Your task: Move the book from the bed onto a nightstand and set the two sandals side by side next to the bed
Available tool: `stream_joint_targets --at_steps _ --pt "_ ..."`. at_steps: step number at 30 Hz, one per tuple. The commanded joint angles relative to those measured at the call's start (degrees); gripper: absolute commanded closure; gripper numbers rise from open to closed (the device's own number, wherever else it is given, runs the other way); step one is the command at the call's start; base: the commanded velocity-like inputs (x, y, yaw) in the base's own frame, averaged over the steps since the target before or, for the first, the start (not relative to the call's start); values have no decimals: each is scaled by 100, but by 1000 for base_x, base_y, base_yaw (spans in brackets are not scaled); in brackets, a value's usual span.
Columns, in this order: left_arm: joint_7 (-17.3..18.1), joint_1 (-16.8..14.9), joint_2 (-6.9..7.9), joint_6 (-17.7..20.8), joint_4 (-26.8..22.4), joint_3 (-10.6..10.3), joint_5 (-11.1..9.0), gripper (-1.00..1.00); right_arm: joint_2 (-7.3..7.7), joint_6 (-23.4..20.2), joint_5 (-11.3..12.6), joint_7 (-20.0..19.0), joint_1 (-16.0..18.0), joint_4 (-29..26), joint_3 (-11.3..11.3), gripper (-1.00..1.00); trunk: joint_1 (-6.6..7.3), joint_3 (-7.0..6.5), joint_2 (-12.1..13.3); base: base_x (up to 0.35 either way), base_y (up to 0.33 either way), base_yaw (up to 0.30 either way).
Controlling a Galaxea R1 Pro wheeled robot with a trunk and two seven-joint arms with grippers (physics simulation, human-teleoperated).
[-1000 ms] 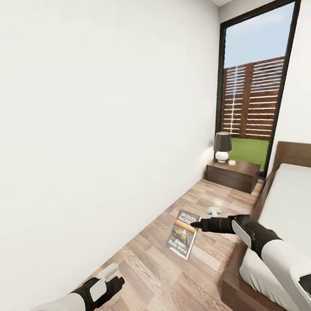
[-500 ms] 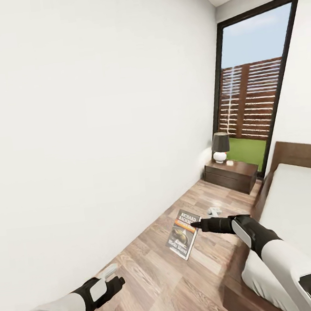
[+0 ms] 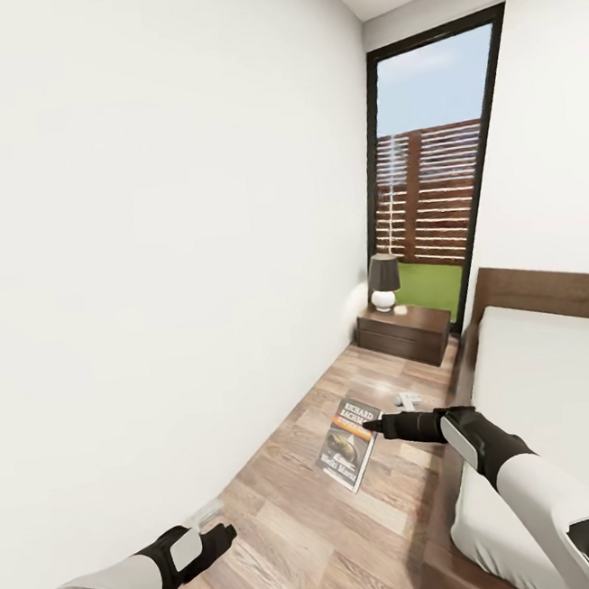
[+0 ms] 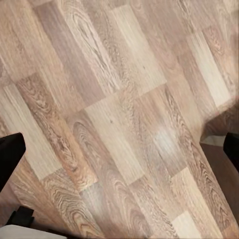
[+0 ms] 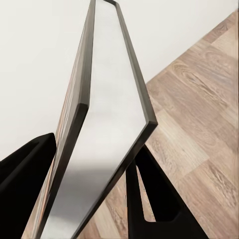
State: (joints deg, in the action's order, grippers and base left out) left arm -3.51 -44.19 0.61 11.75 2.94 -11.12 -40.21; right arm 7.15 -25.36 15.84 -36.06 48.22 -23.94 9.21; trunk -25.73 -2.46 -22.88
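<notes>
One book is held clear of the wood floor by the right gripper, whose fingers are clamped on its edge (the page block is seen edge-on between them). The bed is cut off at the right. One small pale shape by the right gripper is part of that gripper. One nightstand carries one lamp before the window. The left gripper hangs with fingers spread over bare planks.
</notes>
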Motion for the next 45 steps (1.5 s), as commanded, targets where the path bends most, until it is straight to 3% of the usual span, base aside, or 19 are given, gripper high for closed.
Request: stream_joint_targets --at_steps 1,13,25,45 --pt "-9 -2 0 20 2 -48 -57 -100 6 -44 77 11 3 -6 26 100 -5 2 -4 297 223 -299" --pt "-9 -2 0 20 -2 -48 -57 -100 30 -47 77 3 3 -6 20 100 -5 2 -4 236 187 -291" --pt "-9 -2 0 20 3 -48 -57 -100 58 -44 85 3 3 0 22 100 -5 -33 -4 164 234 -115" --pt "-9 -2 0 20 2 -48 -57 -100 64 -47 83 3 3 3 26 100 -5 -115 -4 42 53 -149"
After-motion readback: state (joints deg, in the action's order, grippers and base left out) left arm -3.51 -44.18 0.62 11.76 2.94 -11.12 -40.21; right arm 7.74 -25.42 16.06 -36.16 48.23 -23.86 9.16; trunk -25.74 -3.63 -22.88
